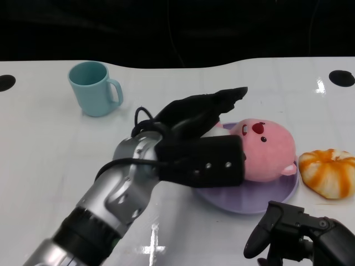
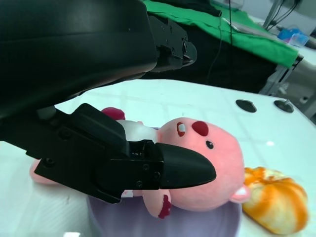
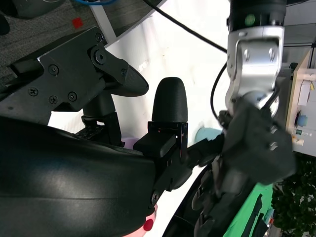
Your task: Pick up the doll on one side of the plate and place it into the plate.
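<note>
We see white table [image 1: 50, 160]. Teal mug [image 1: 94, 87] near far edge, left side. Purple plate [image 1: 249, 197] toward near right. Orange-white pumpkin toy [image 1: 328, 172] just beside plate, near right edge.

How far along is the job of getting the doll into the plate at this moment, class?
Mostly done: the pink doll already lies on the purple plate, its head over the plate's far side. In hand: the left hand is at the doll's body, fingers across it; whether it grips is unclear. Left: letting go and pulling that arm away. The right hand waits near the table's edge, holding nothing.
</note>
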You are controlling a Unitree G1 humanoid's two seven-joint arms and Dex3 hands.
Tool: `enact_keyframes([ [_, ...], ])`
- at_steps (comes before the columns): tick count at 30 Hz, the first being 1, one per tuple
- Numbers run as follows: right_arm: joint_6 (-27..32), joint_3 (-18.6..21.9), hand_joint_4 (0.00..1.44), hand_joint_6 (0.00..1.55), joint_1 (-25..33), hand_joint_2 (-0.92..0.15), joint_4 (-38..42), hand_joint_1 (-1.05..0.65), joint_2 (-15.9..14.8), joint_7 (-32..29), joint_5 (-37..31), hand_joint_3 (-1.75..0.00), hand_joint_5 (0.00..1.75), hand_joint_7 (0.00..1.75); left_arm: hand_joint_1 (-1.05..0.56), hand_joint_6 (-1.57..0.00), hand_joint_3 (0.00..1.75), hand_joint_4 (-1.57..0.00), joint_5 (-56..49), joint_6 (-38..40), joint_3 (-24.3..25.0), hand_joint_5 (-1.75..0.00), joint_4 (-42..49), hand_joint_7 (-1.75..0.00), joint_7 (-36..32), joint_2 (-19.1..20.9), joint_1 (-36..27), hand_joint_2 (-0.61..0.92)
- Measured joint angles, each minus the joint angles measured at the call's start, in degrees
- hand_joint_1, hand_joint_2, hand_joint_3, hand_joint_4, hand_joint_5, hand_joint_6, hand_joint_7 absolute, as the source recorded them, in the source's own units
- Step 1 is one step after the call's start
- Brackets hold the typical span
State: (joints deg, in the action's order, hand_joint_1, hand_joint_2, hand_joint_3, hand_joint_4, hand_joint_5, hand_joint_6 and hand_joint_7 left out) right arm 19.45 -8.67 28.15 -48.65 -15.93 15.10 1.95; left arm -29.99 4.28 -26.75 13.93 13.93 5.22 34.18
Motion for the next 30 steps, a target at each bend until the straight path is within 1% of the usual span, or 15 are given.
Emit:
enact_keyframes([
  [1,0.02,-0.02,0.64,0.56,-0.02,-0.57,0.0,-0.15,0.0,0.01,0.01,-1.06,1.67,1.37,-0.78,-0.15,0.42,-0.02,1.15,-0.23,0.94,-0.55,-2.02,-0.14,0.37,0.68,-1.3,0.92],
  [4,0.06,0.04,0.64,0.56,-0.09,-0.57,0.06,-0.14,0.02,0.02,0.28,-1.06,1.67,1.36,-0.73,-0.19,0.37,0.0,4.9,-0.44,3.82,-0.66,-7.84,-0.17,1.81,2.09,-5.41,0.92],
  [6,0.05,0.08,0.64,0.56,-0.22,-0.57,0.11,-0.14,0.04,0.08,0.51,-1.06,1.68,1.36,-0.71,-0.23,0.32,0.0,7.16,-0.57,5.52,-0.79,-10.91,-0.21,2.06,2.58,-8.11,0.92],
  [7,0.04,0.15,0.64,0.56,-0.28,-0.57,0.16,-0.15,0.02,0.15,0.55,-1.06,1.68,1.36,-0.67,-0.26,0.29,-0.01,8.19,-0.66,6.4,-0.84,-12.43,-0.23,2.09,2.74,-9.49,0.92],
  [11,0.01,0.4,0.64,0.56,-0.37,-0.56,0.27,-0.15,-0.02,0.42,0.62,-1.07,1.68,1.37,-0.55,-0.37,0.19,-0.07,11.66,-1.79,9.31,-0.94,-17.29,-0.28,1.74,2.88,-14.73,0.92],
  [13,0.01,0.56,0.64,0.56,-0.43,-0.56,0.29,-0.15,-0.04,0.48,0.65,-1.07,1.68,1.38,-0.41,-0.49,0.16,-0.16,14.19,-3.3,11.16,-1.02,-18.85,-0.35,0.6,2.08,-17.43,0.88],
  [14,0.02,0.67,0.64,0.56,-0.38,-0.56,0.29,-0.15,-0.04,0.49,0.66,-1.07,1.69,1.38,-0.38,-0.51,0.16,-0.18,15.71,-4.36,12.14,-1.04,-19.66,-0.37,-0.07,1.5,-18.97,0.87],
  [15,0.02,0.72,0.64,0.56,-0.43,-0.56,0.29,-0.15,-0.04,0.53,0.67,-1.07,1.69,1.38,-0.32,-0.55,0.25,-0.23,17.22,-5.31,12.88,-1.08,-20.22,-0.43,-0.45,1.0,-20.05,0.82],
  [16,0.01,0.76,0.64,0.56,-0.47,-0.56,0.3,-0.15,-0.03,0.59,0.7,-1.07,1.69,1.38,-0.25,-0.57,0.62,-0.32,18.55,-6.17,13.69,-1.1,-20.77,-0.53,-0.75,0.57,-21.2,0.63],
  [17,0.0,0.82,0.64,0.56,-0.45,-0.56,0.31,-0.14,-0.03,0.65,0.7,-1.07,1.69,1.38,-0.21,-0.58,0.81,-0.37,19.73,-6.92,14.39,-1.12,-21.16,-0.58,-1.02,0.13,-22.11,0.54],
  [20,-0.05,0.94,0.64,0.56,-0.47,-0.57,0.37,-0.14,-0.02,0.89,0.74,-1.07,1.69,1.38,-0.09,-0.69,1.11,-0.59,23.47,-8.4,16.42,-1.15,-22.15,-0.73,-1.51,-0.96,-24.8,0.45],
  [22,-0.06,1.1,0.63,0.56,-0.46,-0.57,0.44,-0.14,-0.02,1.0,0.75,-1.06,1.69,1.39,-0.06,-0.74,1.22,-0.7,25.84,-8.63,17.83,-1.18,-23.21,-0.81,-1.58,-1.47,-26.87,0.44],
  [24,-0.06,1.23,0.64,0.56,-0.47,-0.57,0.51,-0.14,-0.02,1.08,0.75,-1.06,1.69,1.39,-0.04,-0.77,1.27,-0.77,28.09,-8.75,18.82,-1.28,-24.41,-0.97,-1.61,-2.01,-28.71,0.46],
  [27,-0.14,1.29,0.64,0.56,-0.55,-0.56,0.66,-0.14,-0.01,1.22,0.76,-1.07,1.7,1.39,-0.07,-0.79,1.27,-0.83,31.67,-7.58,19.97,-1.41,-26.93,-1.15,-1.55,-2.64,-31.24,0.49],
  [30,-0.16,1.26,0.64,0.56,-0.57,-0.56,0.74,-0.14,0.01,1.24,0.73,-1.07,1.69,1.39,-0.12,-0.79,1.34,-0.83,33.51,-4.67,20.5,-1.59,-29.96,-1.33,-1.52,-2.55,-33.61,0.45],
])
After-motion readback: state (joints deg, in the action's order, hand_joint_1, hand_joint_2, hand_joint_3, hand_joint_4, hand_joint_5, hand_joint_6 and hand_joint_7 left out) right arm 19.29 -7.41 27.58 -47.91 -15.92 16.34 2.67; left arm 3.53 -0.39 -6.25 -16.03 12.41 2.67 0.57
